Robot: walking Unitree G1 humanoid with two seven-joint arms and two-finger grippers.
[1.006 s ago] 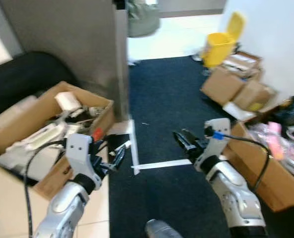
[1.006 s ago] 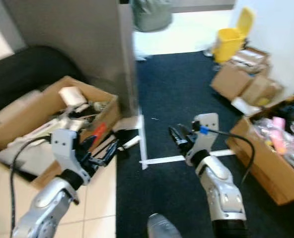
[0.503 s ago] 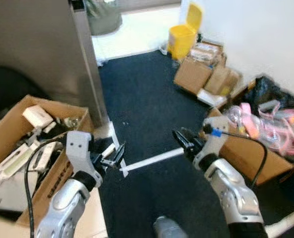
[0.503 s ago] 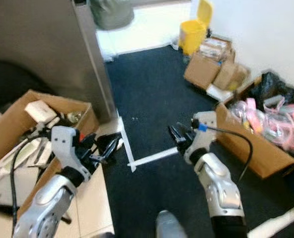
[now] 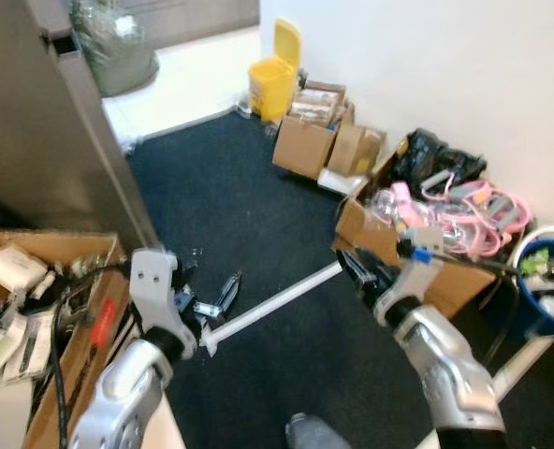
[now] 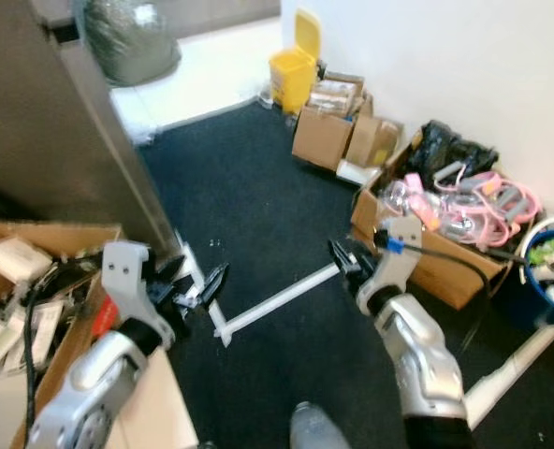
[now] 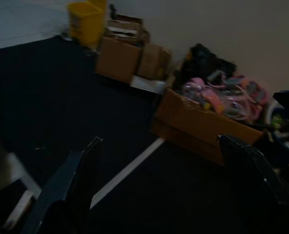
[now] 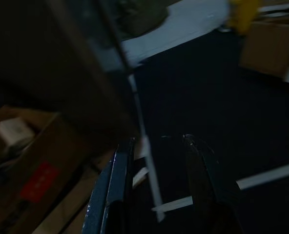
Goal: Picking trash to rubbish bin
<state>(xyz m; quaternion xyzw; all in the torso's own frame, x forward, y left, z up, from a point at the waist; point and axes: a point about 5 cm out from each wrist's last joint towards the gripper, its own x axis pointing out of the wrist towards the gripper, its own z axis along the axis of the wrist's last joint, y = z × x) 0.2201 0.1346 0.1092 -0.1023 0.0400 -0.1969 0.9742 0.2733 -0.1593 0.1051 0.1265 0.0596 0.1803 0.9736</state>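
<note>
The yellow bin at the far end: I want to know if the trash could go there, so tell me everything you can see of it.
The yellow bin is a small bin that looks like plastic, standing upright on the far edge of the dark carpet, close to the white wall. Its hinged lid is flipped up, so the top is open. Cardboard boxes sit right beside it. What it holds cannot be made out.

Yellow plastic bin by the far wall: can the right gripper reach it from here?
Probably not. The yellow plastic bin stands far across the dark carpet, well beyond the right gripper.
</note>
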